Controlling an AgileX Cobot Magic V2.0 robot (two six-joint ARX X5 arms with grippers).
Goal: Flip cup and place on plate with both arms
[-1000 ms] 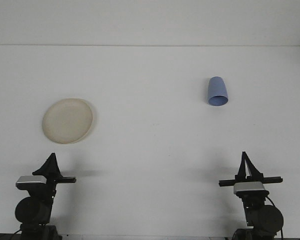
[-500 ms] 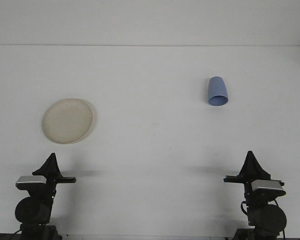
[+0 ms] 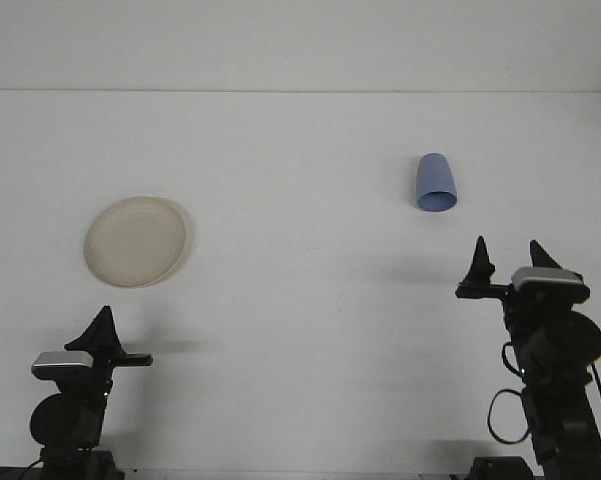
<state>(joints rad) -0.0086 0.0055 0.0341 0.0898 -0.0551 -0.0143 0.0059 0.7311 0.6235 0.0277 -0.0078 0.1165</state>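
Seemingly the step in hand is the right arm's reach toward the small blue plastic cup (image 3: pixel 436 183), which the front view shows lying on its side on the right half of the plain white matte tabletop (image 3: pixel 300 300), its open mouth turned toward the robot and its rounded closed end pointing away. The right gripper (image 3: pixel 506 257) is raised and sits nearer the robot than the cup, a little to its right and well apart from it; its two dark pointed fingers stand spread with a clear gap and nothing between them. To do this well, it should probably close across the smooth tapered wall near the middle, since a hold near the rim could let the cup roll or squirt free. The cup looks light and slick, so a square, centred grip matters.

Over on the left half lies the round cream-coloured shallow plate (image 3: pixel 136 241), flat, dull-surfaced, with a slightly raised rim, well apart from the cup. The left gripper (image 3: pixel 103 328) is low at the near edge, close to the plate's near side; only one dark wedge shape shows, so I cannot tell how it is set, and nothing is visibly held.
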